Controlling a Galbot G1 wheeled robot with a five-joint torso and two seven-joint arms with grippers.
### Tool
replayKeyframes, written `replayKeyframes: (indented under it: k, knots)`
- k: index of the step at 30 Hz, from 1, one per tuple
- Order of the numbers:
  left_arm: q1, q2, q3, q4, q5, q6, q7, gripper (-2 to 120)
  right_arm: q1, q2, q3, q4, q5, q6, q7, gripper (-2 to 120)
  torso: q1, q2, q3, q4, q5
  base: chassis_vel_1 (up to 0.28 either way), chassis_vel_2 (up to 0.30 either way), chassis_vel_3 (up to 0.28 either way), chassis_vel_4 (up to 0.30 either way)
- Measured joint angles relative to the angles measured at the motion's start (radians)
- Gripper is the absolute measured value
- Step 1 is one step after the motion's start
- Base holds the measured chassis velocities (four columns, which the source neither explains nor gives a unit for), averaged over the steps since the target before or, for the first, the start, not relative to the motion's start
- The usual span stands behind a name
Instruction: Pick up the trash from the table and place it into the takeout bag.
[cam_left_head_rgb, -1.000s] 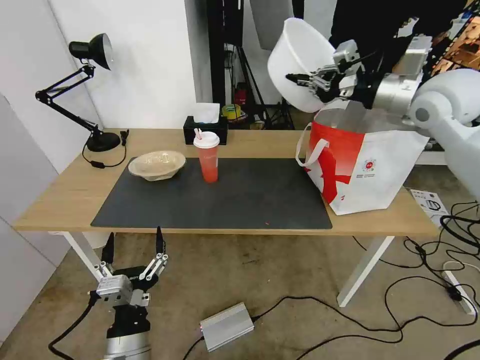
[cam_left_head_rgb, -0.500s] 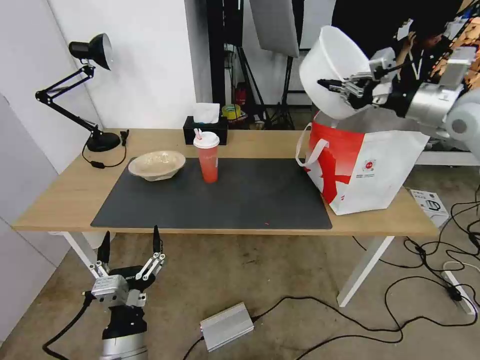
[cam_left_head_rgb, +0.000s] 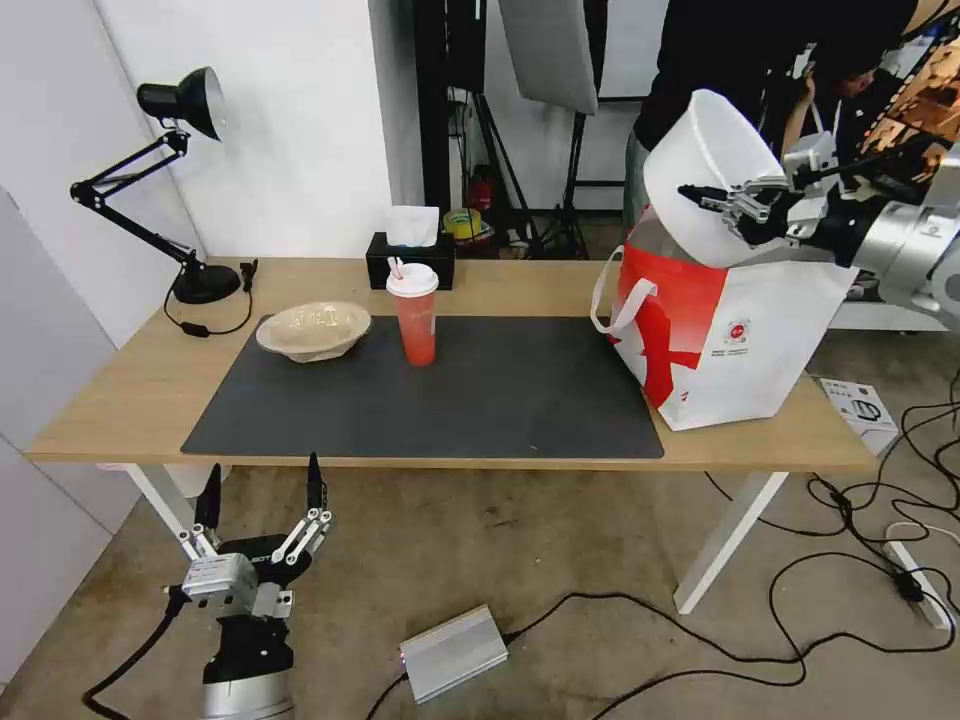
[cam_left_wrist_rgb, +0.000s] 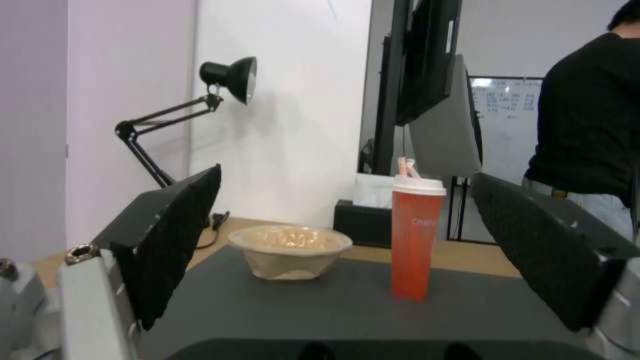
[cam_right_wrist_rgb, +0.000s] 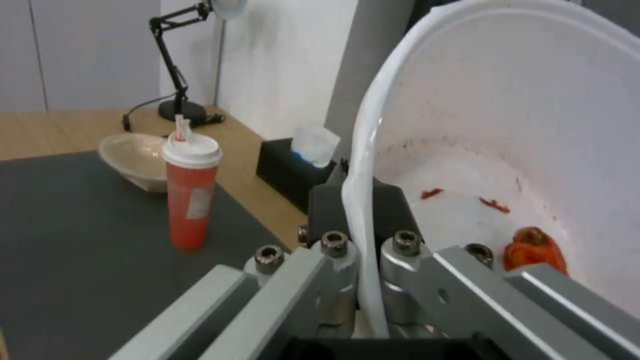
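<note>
My right gripper is shut on the rim of the white bowl, which hangs tilted over the open mouth of the white-and-red takeout bag at the table's right end. Red scraps cling inside the white bowl. The red cup with its white lid stands on the dark mat, and the beige pulp bowl rests to its left. My left gripper is held open above table height, in front of the table's front edge, facing the red cup and pulp bowl.
A black desk lamp stands at the table's back left corner and a black tissue box sits behind the cup. A person in black stands behind the bag. Cables and a silver box lie on the floor.
My right gripper has carried the white bowl to the right and downward, from beside the bag's left edge to right over its opening. The left arm has stayed put.
</note>
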Motion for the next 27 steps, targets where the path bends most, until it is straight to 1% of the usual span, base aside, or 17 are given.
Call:
replayKeyframes:
  k: [19, 27]
  knots:
    - [0.013, -0.005, -0.008, -0.012, 0.001, -0.003, 0.0, 100, -0.007, 0.05, -0.007, -0.059, -0.009, 0.001, 0.0, 0, 0.0, 0.0, 0.0, 0.0, 0.0, 0.0, 0.0, 0.0, 0.0]
    - [0.013, -0.013, -0.005, -0.012, 0.005, -0.005, 0.0, 100, -0.012, 0.058, -0.009, -0.058, 0.008, 0.001, 0.006, 0, 0.0, 0.0, 0.0, 0.0, -0.0001, 0.0, 0.0, 0.0, 0.0]
